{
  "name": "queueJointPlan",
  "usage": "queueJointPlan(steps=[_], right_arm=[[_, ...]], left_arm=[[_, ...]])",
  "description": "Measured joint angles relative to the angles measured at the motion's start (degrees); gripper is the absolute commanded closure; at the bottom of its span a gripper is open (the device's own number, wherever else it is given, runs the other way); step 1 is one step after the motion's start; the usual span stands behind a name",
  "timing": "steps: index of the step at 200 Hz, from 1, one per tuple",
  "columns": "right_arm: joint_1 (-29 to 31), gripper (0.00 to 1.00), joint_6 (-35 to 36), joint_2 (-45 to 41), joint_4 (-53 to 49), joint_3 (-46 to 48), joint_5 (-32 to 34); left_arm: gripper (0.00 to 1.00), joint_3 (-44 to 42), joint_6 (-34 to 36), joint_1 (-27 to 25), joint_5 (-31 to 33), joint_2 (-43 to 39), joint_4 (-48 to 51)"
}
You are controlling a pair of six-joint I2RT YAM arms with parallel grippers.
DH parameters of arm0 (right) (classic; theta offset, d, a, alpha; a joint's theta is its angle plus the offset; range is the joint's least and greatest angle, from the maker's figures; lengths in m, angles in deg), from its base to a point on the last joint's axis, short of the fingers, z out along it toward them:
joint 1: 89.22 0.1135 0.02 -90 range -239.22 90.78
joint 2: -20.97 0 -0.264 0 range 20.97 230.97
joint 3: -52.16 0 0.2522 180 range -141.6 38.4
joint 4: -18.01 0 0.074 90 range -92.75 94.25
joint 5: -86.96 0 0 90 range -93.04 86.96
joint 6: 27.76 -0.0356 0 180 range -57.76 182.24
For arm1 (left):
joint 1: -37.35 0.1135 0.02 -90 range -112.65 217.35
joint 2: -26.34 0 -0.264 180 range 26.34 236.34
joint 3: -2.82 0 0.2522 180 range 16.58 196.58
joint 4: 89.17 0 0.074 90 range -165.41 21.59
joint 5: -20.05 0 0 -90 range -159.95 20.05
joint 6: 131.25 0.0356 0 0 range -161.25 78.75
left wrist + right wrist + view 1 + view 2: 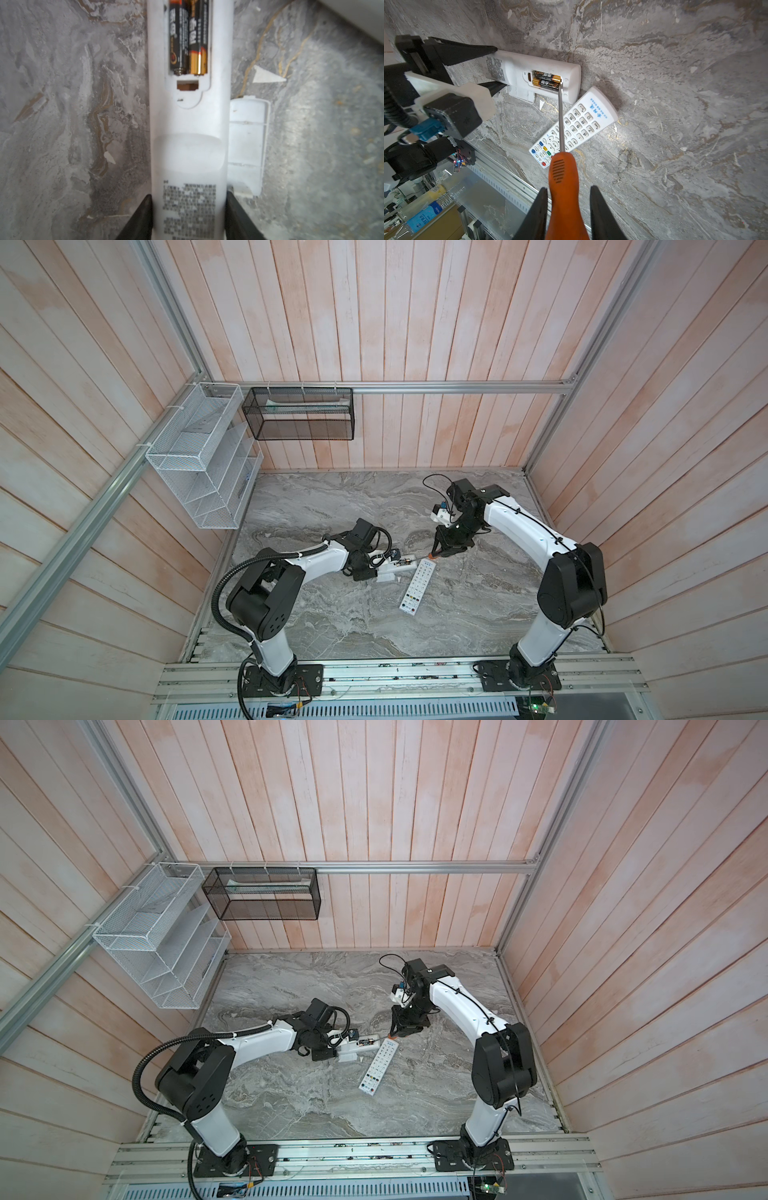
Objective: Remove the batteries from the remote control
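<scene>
A white remote control (189,124) lies back up on the marble table, its battery bay uncovered. Two batteries (188,41), black with gold ends, sit side by side in the bay (547,80). My left gripper (189,199) is shut on the remote's label end, one finger on each long side. My right gripper (568,193) is shut on an orange-handled screwdriver (563,176). Its metal tip touches the gold end of the batteries at the bay's edge. In both top views the two grippers (386,568) (436,551) meet at mid-table.
A second white remote (577,124) lies buttons up right beside the held one (418,588). The loose battery cover (247,145) rests against the held remote's side. A white wire rack (203,456) and a black mesh basket (299,418) hang on the walls.
</scene>
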Motion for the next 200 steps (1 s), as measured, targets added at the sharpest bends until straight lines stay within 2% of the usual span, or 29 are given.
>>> queueJointPlan(steps=[99, 155, 200], right_arm=[[-0.42, 1.00, -0.02, 0.00, 1.07, 0.37, -1.27], [-1.01, 1.00, 0.39, -2.84, 3.76, 5.75, -4.90], [1.20, 1.00, 1.51, -4.02, 4.35, 6.91, -5.14]], left_arm=[[0.75, 0.00, -0.13, 0.00, -0.15, 0.00, 0.04], [0.75, 0.00, -0.26, 0.00, -0.37, 0.00, 0.09], [0.76, 0.00, -0.37, 0.02, -0.33, 0.00, 0.13]])
